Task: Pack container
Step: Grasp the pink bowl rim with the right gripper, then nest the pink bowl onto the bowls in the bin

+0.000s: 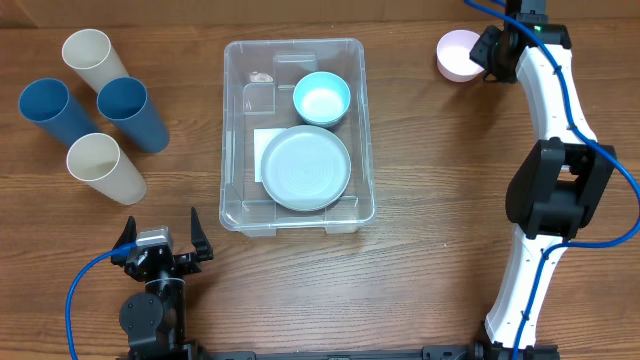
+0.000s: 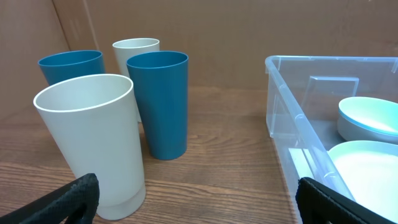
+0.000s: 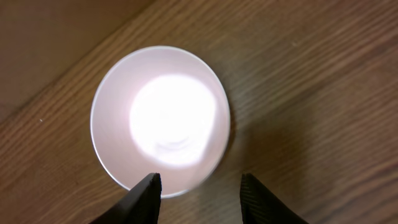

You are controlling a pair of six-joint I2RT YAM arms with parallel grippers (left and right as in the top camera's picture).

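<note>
The clear plastic container (image 1: 297, 215) stands mid-table and holds a grey plate (image 1: 305, 168) and a light blue bowl (image 1: 321, 98); its wall also shows in the left wrist view (image 2: 292, 118). A pink bowl (image 1: 456, 55) sits on the table at the back right; it shows in the right wrist view (image 3: 160, 118). My right gripper (image 3: 199, 190) is open above the bowl's near rim, one finger over the rim, the other over bare wood. My left gripper (image 1: 162, 240) is open and empty near the front edge, left of the container.
Four cups stand at the left: two blue (image 1: 133, 113) (image 1: 52, 108) and two cream (image 1: 105, 166) (image 1: 90, 57). In the left wrist view the nearest cream cup (image 2: 93, 140) is close ahead, a blue cup (image 2: 158, 102) behind it.
</note>
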